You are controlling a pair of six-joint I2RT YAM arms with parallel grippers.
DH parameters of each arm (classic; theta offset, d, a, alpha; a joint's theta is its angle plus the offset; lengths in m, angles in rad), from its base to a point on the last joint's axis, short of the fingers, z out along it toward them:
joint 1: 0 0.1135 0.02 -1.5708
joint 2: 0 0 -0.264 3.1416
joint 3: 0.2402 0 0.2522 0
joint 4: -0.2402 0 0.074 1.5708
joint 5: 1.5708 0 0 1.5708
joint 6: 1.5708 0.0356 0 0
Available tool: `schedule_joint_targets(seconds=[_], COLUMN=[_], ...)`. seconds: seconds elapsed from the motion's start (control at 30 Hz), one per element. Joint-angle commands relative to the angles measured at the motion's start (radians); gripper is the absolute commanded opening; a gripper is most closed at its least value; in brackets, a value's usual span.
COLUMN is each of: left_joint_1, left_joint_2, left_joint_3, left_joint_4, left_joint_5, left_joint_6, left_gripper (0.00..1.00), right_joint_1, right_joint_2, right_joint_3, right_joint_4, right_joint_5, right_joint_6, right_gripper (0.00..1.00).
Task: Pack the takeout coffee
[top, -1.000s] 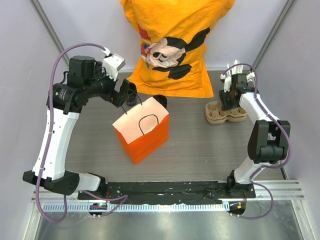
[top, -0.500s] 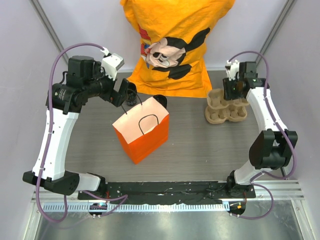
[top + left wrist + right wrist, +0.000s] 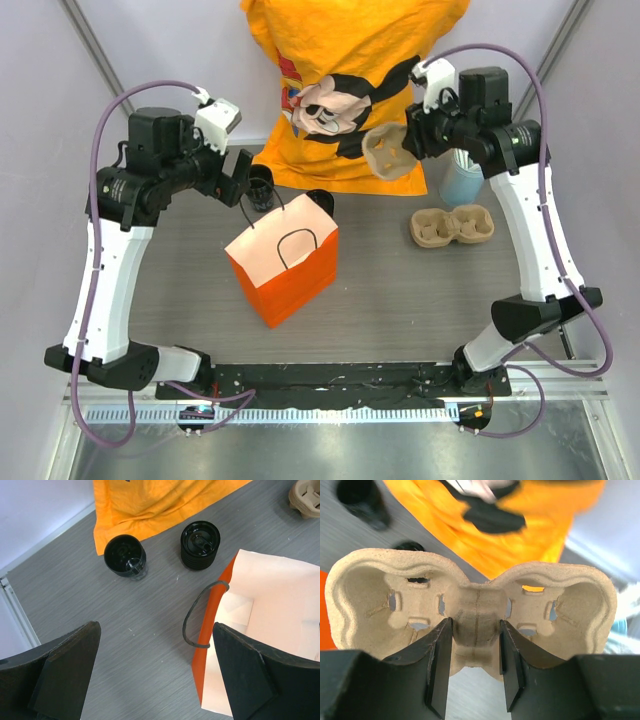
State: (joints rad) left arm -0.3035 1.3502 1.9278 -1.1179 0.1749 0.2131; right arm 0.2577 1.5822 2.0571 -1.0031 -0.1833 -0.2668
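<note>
Lab test cell, not a home or shop: I'm bolted to a black base rail [image 3: 330,378] on a gray desk [image 3: 400,290], boxed in by plain pale wall panels [image 3: 40,130] and metal frame posts [image 3: 95,45]. Purple cabling [image 3: 100,140] runs exposed. Slotted aluminium rail [image 3: 330,412] out front.
</note>
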Motion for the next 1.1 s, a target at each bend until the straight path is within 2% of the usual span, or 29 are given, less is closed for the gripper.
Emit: schedule_joint_targets(seconds=[0.0, 0.03, 0.17, 0.33, 0.43, 0.8, 1.07], left_joint_1=[0.009, 0.007, 0.009, 0.014, 0.026, 0.075, 0.096], left_joint_2=[-0.006, -0.003, 0.0, 0.006, 0.01, 0.035, 0.027], left_joint_3=[0.042, 0.04, 0.022, 0.005, -0.006, -0.039, -0.058], left_joint_4=[0.04, 0.04, 0.05, 0.087, 0.119, 0.158, 0.17], left_joint_5=[-0.005, 0.003, 0.041, 0.037, 0.057, 0.21, 0.279], left_joint_6=[0.005, 0.008, 0.017, 0.022, 0.028, 0.025, 0.011], left_gripper=[1.0, 1.0, 1.0, 1.0, 1.0, 1.0, 1.0], right_joint_1=[0.1, 0.113, 0.173, 0.195, 0.216, 0.281, 0.333], right_joint_2=[0.084, 0.108, 0.13, 0.174, 0.197, 0.151, 0.116], right_joint_3=[0.205, 0.26, 0.276, 0.31, 0.318, 0.209, 0.08], right_joint_4=[-0.054, -0.052, 0.018, 0.09, 0.099, 0.196, 0.262], right_joint_5=[-0.059, -0.079, -0.185, -0.419, -0.5, -0.694, -0.74], right_joint_6=[0.038, 0.046, 0.096, 0.234, 0.265, 0.428, 0.494], right_gripper=[0.25, 0.25, 0.24, 0.22, 0.22, 0.22, 0.22])
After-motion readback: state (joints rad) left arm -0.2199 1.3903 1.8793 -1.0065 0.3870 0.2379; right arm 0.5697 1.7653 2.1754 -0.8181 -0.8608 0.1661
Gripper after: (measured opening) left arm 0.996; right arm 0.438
